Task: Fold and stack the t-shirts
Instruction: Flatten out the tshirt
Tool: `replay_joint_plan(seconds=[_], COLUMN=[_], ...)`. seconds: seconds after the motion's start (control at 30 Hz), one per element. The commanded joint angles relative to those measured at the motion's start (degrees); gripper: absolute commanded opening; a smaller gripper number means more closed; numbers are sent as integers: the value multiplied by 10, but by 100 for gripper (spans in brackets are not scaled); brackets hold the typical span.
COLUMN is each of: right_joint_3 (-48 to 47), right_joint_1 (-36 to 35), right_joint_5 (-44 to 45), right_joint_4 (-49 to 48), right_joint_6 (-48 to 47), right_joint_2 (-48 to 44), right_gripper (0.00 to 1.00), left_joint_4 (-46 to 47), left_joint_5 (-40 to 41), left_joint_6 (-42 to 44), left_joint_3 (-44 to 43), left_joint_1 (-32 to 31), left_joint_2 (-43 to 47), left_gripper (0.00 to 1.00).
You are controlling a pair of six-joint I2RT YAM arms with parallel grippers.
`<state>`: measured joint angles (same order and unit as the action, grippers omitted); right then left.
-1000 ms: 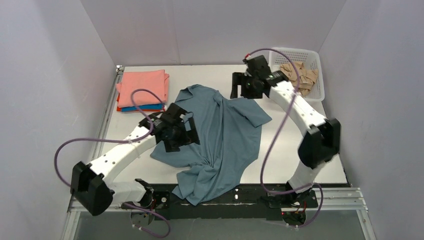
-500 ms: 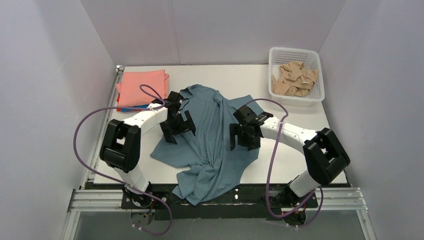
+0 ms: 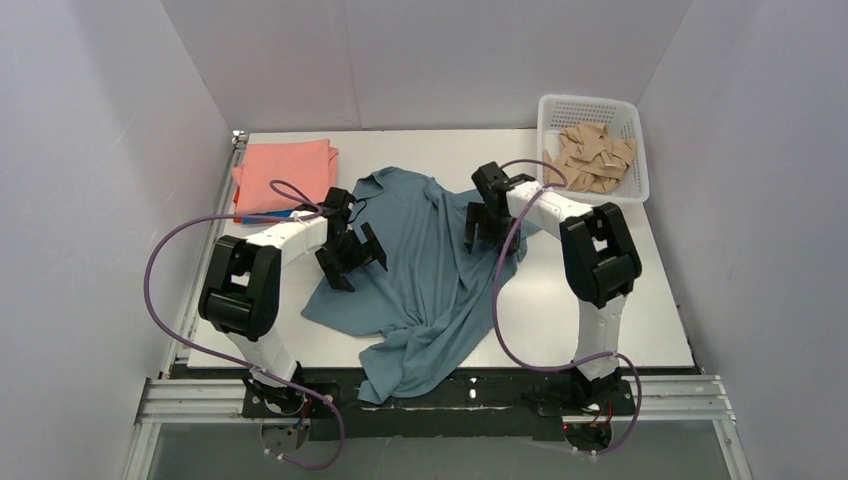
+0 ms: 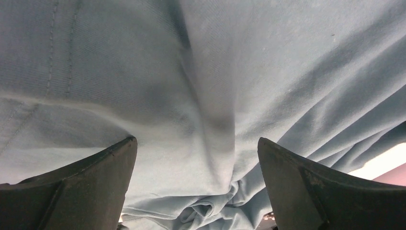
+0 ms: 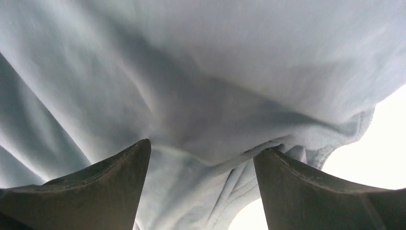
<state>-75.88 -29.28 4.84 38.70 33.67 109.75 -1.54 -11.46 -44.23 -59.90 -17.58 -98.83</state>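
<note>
A dusty grey-blue t-shirt (image 3: 425, 275) lies crumpled and spread across the middle of the table, collar toward the back. My left gripper (image 3: 355, 262) hovers open over the shirt's left side; in the left wrist view (image 4: 196, 140) only bunched fabric (image 4: 206, 96) shows between the fingers. My right gripper (image 3: 487, 238) is open at the shirt's right sleeve; the right wrist view (image 5: 203, 146) shows a hemmed sleeve edge (image 5: 311, 139) under the spread fingers. Folded t-shirts are stacked at the back left, salmon-pink (image 3: 285, 170) on top, a bright blue one (image 3: 268, 216) beneath.
A white basket (image 3: 548, 105) holding tan pieces stands at the back right corner. White walls close in the table on three sides. A purple cable loops from each arm. The table's bare white surface (image 3: 600, 320) shows to the right of the shirt.
The right arm swung from the back near the basket down over the shirt, then back to its right sleeve. The left arm folded up and its gripper shifted slightly toward the collar.
</note>
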Motion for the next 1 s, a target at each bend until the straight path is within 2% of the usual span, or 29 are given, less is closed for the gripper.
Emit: replay_joint_plan(seconds=[0.0, 0.33, 0.47, 0.6, 0.7, 0.8, 0.97], right_joint_3=[-155, -520, -546, -582, -529, -429, -154], right_joint_1=[41, 60, 60, 59, 51, 37, 14], right_joint_5=[76, 81, 80, 83, 88, 94, 66], right_joint_4=[11, 103, 66, 105, 107, 97, 30], right_joint_6=[-84, -182, -232, -246, -247, -230, -135], right_joint_2=[113, 314, 323, 307, 235, 133, -60], right_gripper=[86, 87, 89, 89, 91, 92, 92], left_joint_4=[-50, -40, -63, -101, -130, -146, -143], left_joint_5=[-1, 0, 20, 37, 53, 51, -7], left_joint_6=[-15, -42, -35, -15, -3, 3, 4], left_joint_3=[33, -2, -13, -13, -2, 23, 68], left_joint_1=[0, 0, 1, 1, 1, -1, -10], left_joint_2=[-34, -67, -50, -4, 52, 120, 178], left_gripper=[100, 99, 100, 99, 100, 99, 100])
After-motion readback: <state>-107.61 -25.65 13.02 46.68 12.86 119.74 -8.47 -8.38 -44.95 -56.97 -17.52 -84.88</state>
